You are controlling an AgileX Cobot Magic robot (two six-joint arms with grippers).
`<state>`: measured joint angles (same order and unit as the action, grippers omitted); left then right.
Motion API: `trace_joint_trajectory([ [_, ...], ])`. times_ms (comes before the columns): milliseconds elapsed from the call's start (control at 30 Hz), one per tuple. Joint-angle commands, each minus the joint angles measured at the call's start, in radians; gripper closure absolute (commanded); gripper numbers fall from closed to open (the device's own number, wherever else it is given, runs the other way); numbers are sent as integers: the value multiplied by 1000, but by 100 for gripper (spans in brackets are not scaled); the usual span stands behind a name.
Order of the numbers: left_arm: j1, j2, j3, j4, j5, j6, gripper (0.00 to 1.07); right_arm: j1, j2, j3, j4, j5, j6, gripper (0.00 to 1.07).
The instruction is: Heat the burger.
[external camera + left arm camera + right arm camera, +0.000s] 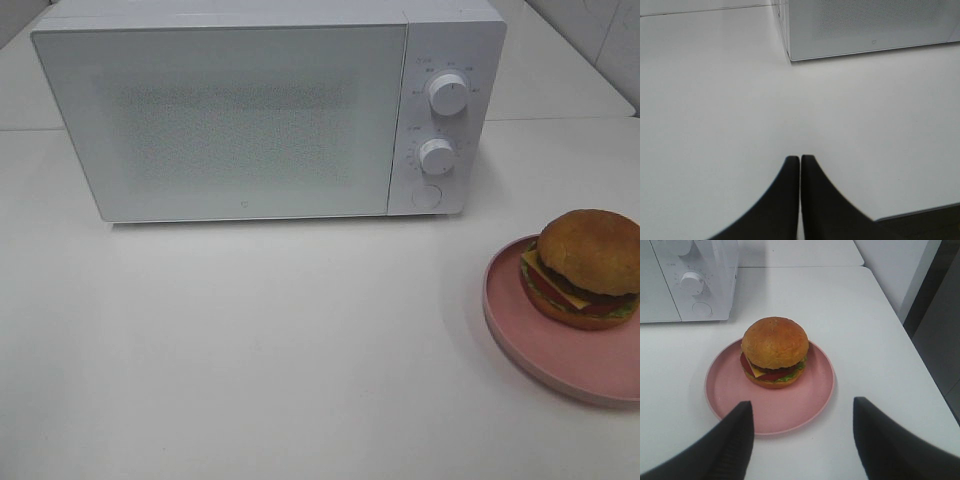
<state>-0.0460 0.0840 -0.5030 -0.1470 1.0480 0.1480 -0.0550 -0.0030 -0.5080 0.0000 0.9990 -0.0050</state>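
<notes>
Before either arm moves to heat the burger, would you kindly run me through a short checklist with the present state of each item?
1. Burger sits upright on the pink plate: ok.
2. Right claw open, short of the plate, holding nothing: ok.
3. Left claw shut and empty above bare table: ok.
4. Microwave door open for loading: not ok, it is closed.
5. Microwave cavity free inside: cannot tell.

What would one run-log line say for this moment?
burger: on pink plate | microwave: door closed | left gripper: shut | right gripper: open, empty
</notes>
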Motion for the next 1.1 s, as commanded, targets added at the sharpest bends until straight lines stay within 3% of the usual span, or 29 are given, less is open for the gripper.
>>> trace_joint_trajectory([
  [33,5,-42,2,-2,-13,-5,106,-4,-31,1,0,-8,5,53],
  [333,73,-111,2,-2,-13,-5,106,-4,-31,1,0,-8,5,53],
  [1100,34,-112,2,6,-13,-5,106,-4,-31,1,0,-8,5,53],
])
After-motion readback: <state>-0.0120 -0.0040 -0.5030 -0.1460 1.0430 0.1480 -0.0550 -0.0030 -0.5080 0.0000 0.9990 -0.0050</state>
